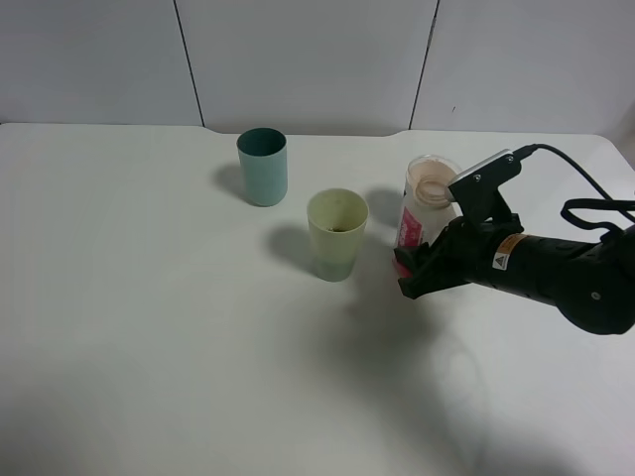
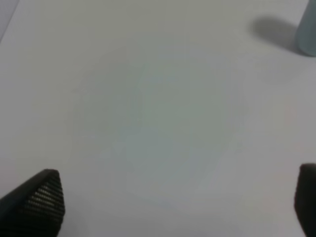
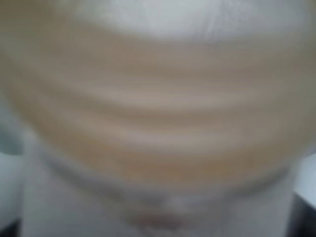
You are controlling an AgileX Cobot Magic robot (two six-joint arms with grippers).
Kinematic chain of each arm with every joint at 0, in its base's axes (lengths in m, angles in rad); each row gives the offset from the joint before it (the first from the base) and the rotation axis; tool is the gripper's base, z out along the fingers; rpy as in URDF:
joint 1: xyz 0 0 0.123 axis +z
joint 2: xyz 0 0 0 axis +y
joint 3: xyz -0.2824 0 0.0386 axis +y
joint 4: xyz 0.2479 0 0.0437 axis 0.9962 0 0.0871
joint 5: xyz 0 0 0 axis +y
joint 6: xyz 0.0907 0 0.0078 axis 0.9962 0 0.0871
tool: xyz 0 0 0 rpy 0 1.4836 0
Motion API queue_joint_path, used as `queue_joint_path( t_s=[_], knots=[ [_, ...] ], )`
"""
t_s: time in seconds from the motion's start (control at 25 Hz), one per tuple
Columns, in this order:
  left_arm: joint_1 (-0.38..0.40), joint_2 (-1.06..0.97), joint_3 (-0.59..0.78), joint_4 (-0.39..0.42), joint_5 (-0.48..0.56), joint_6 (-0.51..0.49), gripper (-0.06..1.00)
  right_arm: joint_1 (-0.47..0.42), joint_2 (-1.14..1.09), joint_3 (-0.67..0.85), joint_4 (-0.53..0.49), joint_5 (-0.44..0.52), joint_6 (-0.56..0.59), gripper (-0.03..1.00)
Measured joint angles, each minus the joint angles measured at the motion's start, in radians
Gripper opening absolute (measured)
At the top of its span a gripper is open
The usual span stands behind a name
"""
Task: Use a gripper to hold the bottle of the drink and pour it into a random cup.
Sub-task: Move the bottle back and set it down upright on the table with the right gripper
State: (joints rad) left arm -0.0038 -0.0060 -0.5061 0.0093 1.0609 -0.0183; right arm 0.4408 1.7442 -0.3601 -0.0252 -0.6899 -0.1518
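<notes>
The bottle of the drink (image 1: 425,198), whitish with a pink-red label and a wide open neck, stands upright right of the middle. My right gripper (image 1: 415,268) is opening at its lower part from the right. The right wrist view is filled by a blur of the bottle's neck (image 3: 158,123). The pale yellow-green cup (image 1: 337,235) stands upright just left of the bottle, apart from it, with a small dark patch inside at the bottom. My left gripper (image 2: 177,207) is open over bare table and holds nothing; it does not show in the exterior view.
A teal-green tumbler (image 1: 262,167) stands behind and left of the cup; its edge shows in the left wrist view (image 2: 308,29). The white table (image 1: 149,327) reaches a grey panel wall at the back. The right arm's cable (image 1: 585,188) loops above the table's right side.
</notes>
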Motion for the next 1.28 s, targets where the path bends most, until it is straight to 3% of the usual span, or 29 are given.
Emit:
queue_joint_path(
  t_s=[0.2,0.76,1.04,1.28],
  knots=[
    [0.0,0.0,0.0,0.0,0.0,0.0,0.93,0.0,0.0,0.0,0.0,-0.002,0.003,0.77],
    [0.0,0.0,0.0,0.0,0.0,0.0,0.93,0.0,-0.011,0.001,0.0,0.003,0.045,0.78],
    [0.0,0.0,0.0,0.0,0.0,0.0,0.93,0.0,-0.152,0.002,0.007,0.091,0.049,0.78],
    [0.0,0.0,0.0,0.0,0.0,0.0,0.93,0.0,-0.33,0.004,0.072,0.194,0.031,0.78]
  ],
)
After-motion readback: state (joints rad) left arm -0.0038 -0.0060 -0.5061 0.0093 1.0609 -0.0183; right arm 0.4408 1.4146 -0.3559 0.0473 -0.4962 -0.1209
